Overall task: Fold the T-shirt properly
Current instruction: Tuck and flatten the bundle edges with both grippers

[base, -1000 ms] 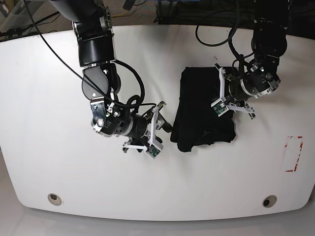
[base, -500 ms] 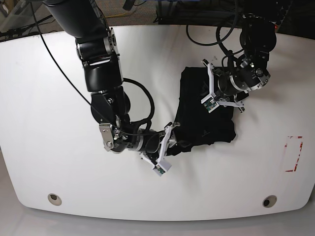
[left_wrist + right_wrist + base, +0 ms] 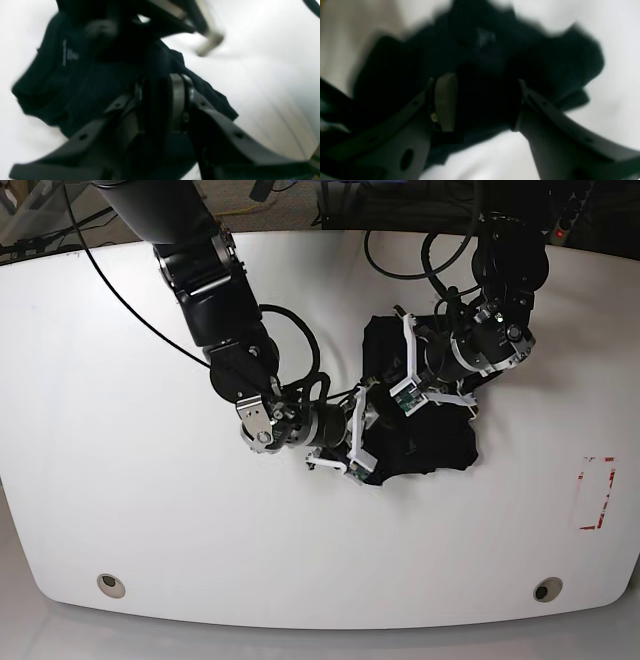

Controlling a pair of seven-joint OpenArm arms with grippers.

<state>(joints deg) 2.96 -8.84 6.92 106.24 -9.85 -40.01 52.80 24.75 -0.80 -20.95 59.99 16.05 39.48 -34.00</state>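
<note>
Black T-shirt bunched, long axis unclear, left pincer nearly shut above its cloth, right pincer gaping over it

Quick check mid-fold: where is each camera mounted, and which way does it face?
Base: overhead, facing down at the white table; both arms, T-shirt show.
Left wrist: behind the left gripper, whose fingers hover above the cloth.
Right wrist: behind the right gripper, fingers astride the cloth.
All three share the T-shirt.
</note>
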